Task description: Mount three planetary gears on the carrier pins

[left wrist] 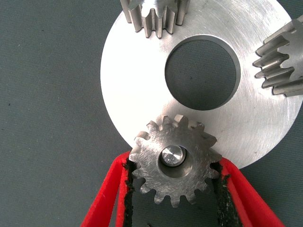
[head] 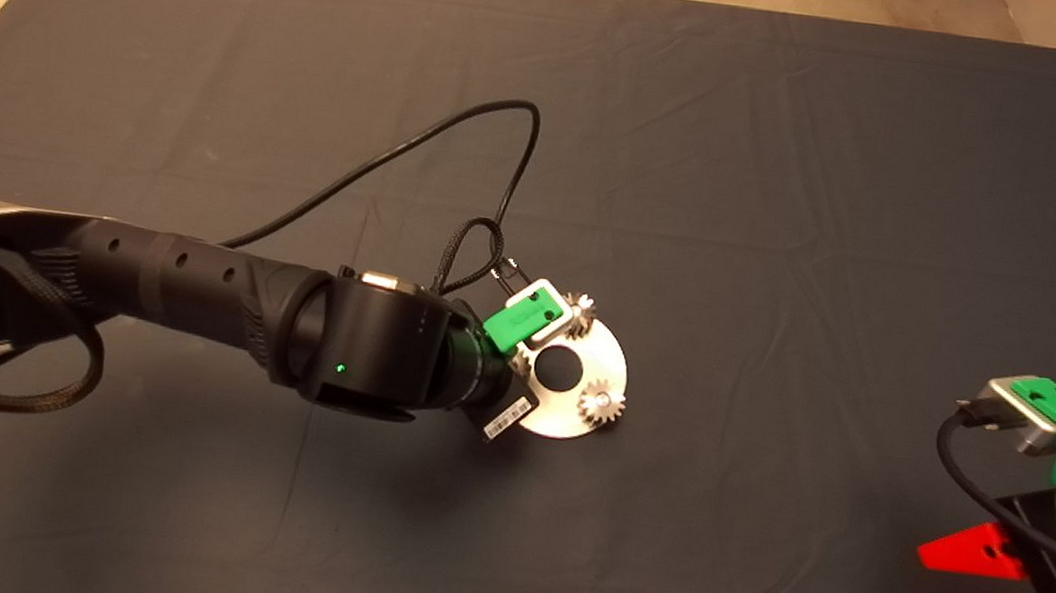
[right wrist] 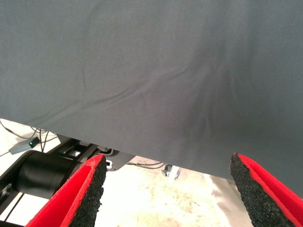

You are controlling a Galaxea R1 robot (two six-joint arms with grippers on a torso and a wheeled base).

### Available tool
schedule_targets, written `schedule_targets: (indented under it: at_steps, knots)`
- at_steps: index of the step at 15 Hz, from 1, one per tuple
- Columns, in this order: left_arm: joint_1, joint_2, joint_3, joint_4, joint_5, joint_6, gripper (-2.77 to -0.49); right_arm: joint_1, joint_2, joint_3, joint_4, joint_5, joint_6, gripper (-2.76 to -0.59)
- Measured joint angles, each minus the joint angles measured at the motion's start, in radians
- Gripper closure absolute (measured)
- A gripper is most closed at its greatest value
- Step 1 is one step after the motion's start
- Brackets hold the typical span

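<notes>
Two small steel toothed planetary gears showed on the flat round silver carrier plate in the head view, near the middle of the dark mat, while the left gripper covered the plate's near-left edge and the right gripper waited at the lower right, well apart. From the left wrist, a third gear sat over a shiny silver carrier pin at the plate's rim, the pin's tip visible through the centre hole, and the red fingers' black pads pressed its toothed flanks from both sides, so the claw was closed on it. Solid metal like this should be stiff, dense for its size and slick, so the tooth tips between the rubbery pads looked the right place to hold it, kept level to avoid binding on the pin. From the right wrist, that gripper's fingers stood wide apart, holding nothing.
</notes>
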Motion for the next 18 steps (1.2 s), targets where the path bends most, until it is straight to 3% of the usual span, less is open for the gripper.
schedule_targets:
  at_steps: [3,6,10,11,12,13,14,16,18]
  knots:
    - [0.0,0.0,0.0,0.0,-0.002,0.0,-1.02,0.0,-0.001,0.0,0.0,-0.001,0.0,-1.92]
    - [0.0,0.002,0.0,0.0,-0.005,0.0,-1.27,0.0,-0.001,0.0,0.0,0.0,0.0,-1.92]
    - [0.0,0.002,0.004,0.0,-0.003,0.0,-1.31,0.0,0.0,0.0,0.0,0.0,0.0,-1.92]
    - [-0.001,0.001,0.015,0.0,0.009,0.0,-1.31,0.0,0.0,0.0,0.0,-0.001,0.001,-1.92]
    - [-0.002,-0.003,0.037,0.0,0.036,-0.001,-1.31,0.0,0.002,0.0,0.0,-0.001,0.001,-1.92]
    - [-0.01,-0.009,0.071,-0.003,0.07,-0.023,-1.31,0.001,0.012,0.0,0.0,-0.001,0.002,-1.92]
    - [-0.032,-0.022,0.108,-0.009,0.074,-0.054,-1.31,0.003,0.045,0.0,-0.003,-0.002,0.017,-1.92]
    - [-0.079,-0.063,0.173,-0.034,0.074,-0.18,-1.31,0.003,0.158,0.0,-0.009,-0.01,0.074,-1.92]
    - [-0.107,-0.118,0.254,-0.078,0.083,-0.33,-1.31,0.003,0.343,0.0,-0.05,-0.063,0.18,-1.92]
